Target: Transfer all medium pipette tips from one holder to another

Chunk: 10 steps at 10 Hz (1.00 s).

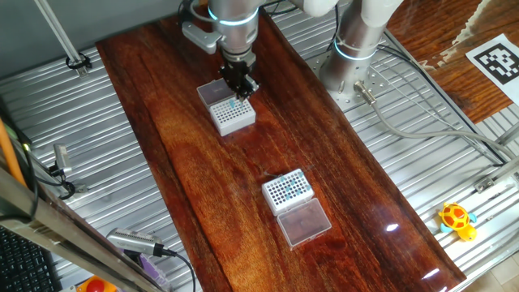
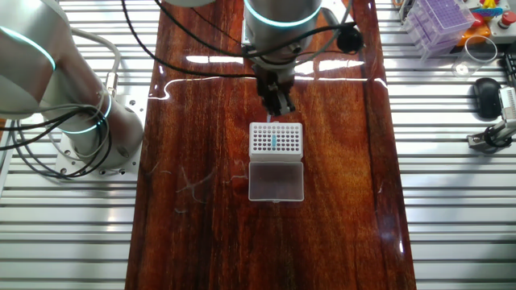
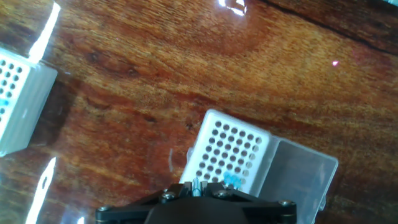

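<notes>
My gripper [image 1: 238,91] hangs just above the far white rack [image 1: 235,118], which has its clear lid [image 1: 214,91] open beside it. The jaws are shut on one teal medium pipette tip [image 3: 198,185], which points down at the rack's hole grid [image 3: 227,152]. A few more teal tips [image 3: 232,180] stand in that rack close to the fingers; they also show in the other fixed view [image 2: 274,142] under the gripper [image 2: 279,105]. A second white rack [image 1: 288,188] stands nearer the front, and its edge shows in the hand view [image 3: 15,99].
The second rack's clear lid [image 1: 304,221] lies open in front of it. The robot base [image 1: 357,49] and cables [image 1: 422,122] stand at the right on the metal bench. A yellow toy [image 1: 456,219] lies at the far right, off the wooden board.
</notes>
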Each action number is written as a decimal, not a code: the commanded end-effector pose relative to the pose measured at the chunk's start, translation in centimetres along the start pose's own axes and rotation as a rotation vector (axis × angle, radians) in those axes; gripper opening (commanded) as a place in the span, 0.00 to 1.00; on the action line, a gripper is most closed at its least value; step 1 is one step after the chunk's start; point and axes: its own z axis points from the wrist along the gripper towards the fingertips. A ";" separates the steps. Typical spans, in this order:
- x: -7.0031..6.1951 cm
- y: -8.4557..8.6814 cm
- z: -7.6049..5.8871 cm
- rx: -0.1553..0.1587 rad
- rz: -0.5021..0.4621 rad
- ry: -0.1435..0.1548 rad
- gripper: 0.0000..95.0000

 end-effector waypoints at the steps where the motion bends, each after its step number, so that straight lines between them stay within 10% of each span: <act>1: 0.4 -0.4 0.0 0.008 -0.005 -0.005 0.00; 10: 0.6 -1.7 0.6 0.014 -0.032 -0.013 0.00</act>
